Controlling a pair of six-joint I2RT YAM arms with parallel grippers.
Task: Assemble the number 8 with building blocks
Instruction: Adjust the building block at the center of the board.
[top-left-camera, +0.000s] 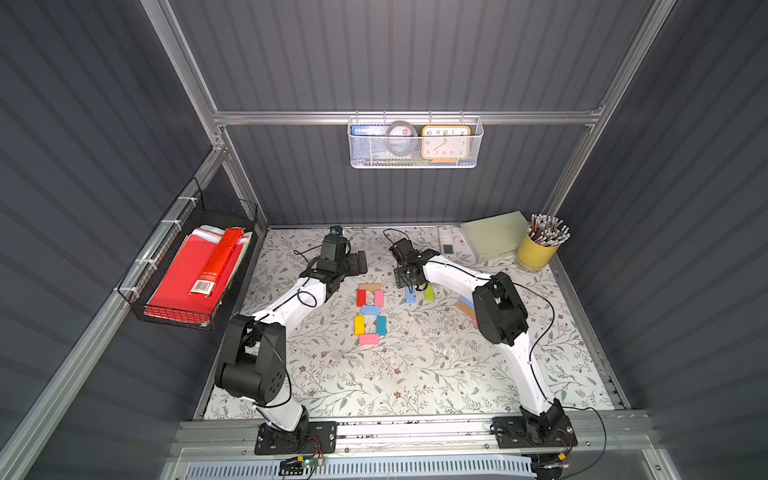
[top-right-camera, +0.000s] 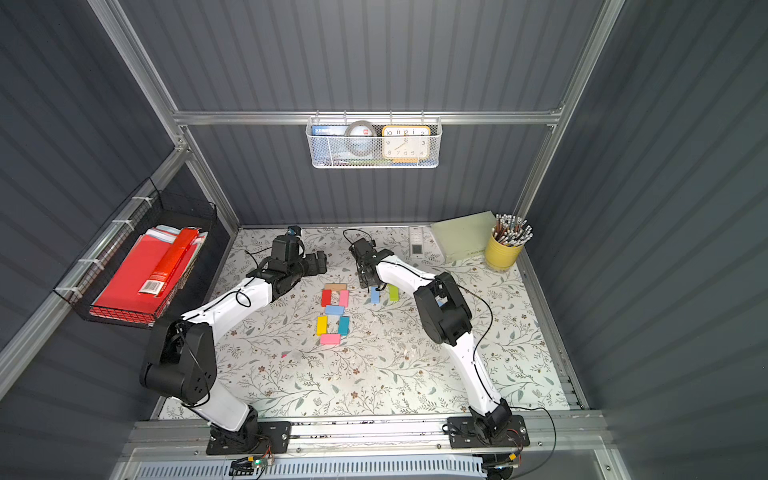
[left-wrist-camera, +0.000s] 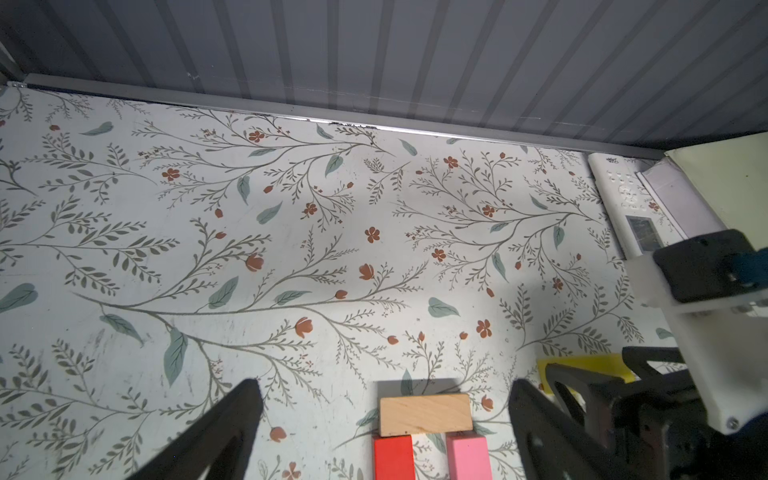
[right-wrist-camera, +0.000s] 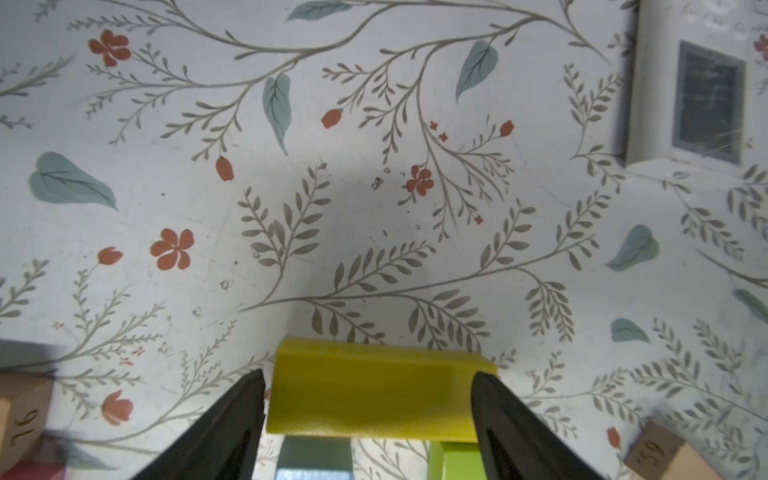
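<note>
In both top views a figure of seven building blocks forms the number 8 (top-left-camera: 370, 311) (top-right-camera: 334, 311): tan block (left-wrist-camera: 426, 414) at the far end, red (left-wrist-camera: 394, 457) and pink (left-wrist-camera: 467, 457) below it. My left gripper (left-wrist-camera: 384, 384) (top-left-camera: 359, 262) hangs open just behind the tan block, holding nothing. My right gripper (right-wrist-camera: 370, 395) (top-left-camera: 409, 284) stands round a yellow block (right-wrist-camera: 374, 390), a thin gap showing at one finger. The yellow block lies across the far ends of a light blue block (top-left-camera: 410, 295) and a green one (top-left-camera: 429, 292).
Spare blocks (top-left-camera: 466, 306) lie under my right forearm, and numbered tan ones (right-wrist-camera: 660, 455) show beside the right gripper. A remote (top-left-camera: 446, 241), a pale green box (top-left-camera: 494, 239) and a yellow pencil cup (top-left-camera: 536, 249) stand at the back right. A wire basket of red folders (top-left-camera: 187, 282) hangs left.
</note>
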